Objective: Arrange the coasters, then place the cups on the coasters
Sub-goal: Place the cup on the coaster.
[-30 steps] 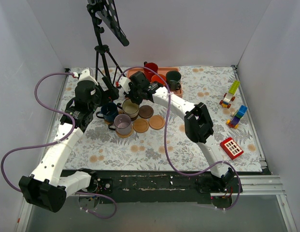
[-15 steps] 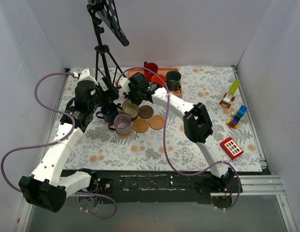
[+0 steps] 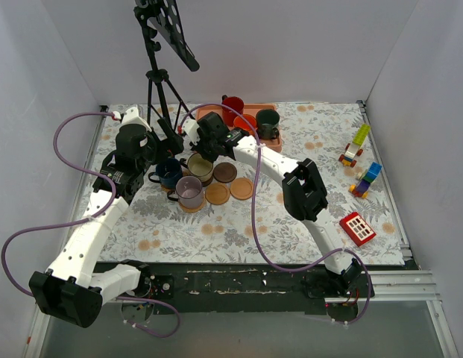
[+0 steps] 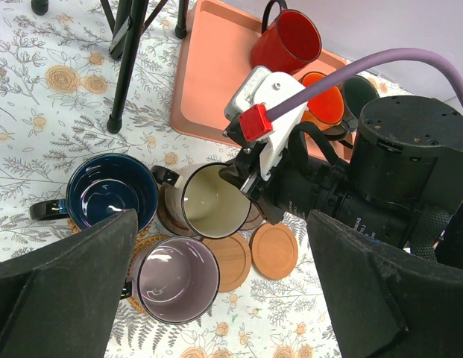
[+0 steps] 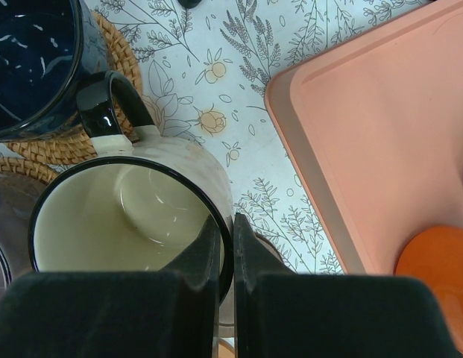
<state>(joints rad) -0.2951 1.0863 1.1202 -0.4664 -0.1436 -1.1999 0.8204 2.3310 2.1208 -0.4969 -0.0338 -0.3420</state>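
R gripper [image 5: 226, 224] pinches the cream cup [image 5: 127, 216] by its rim, fingers almost together. The cup is just beside the pink tray [image 5: 380, 112], over a dark coaster [image 4: 169, 218]. L gripper [image 4: 221, 224] is wide, empty. The cup is prob. rigid, glazed, slippery; a rim or handle hold suits.

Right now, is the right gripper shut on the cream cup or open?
Shut on it. In the right wrist view the right gripper pinches the rim of the cream cup, one finger inside, one outside.
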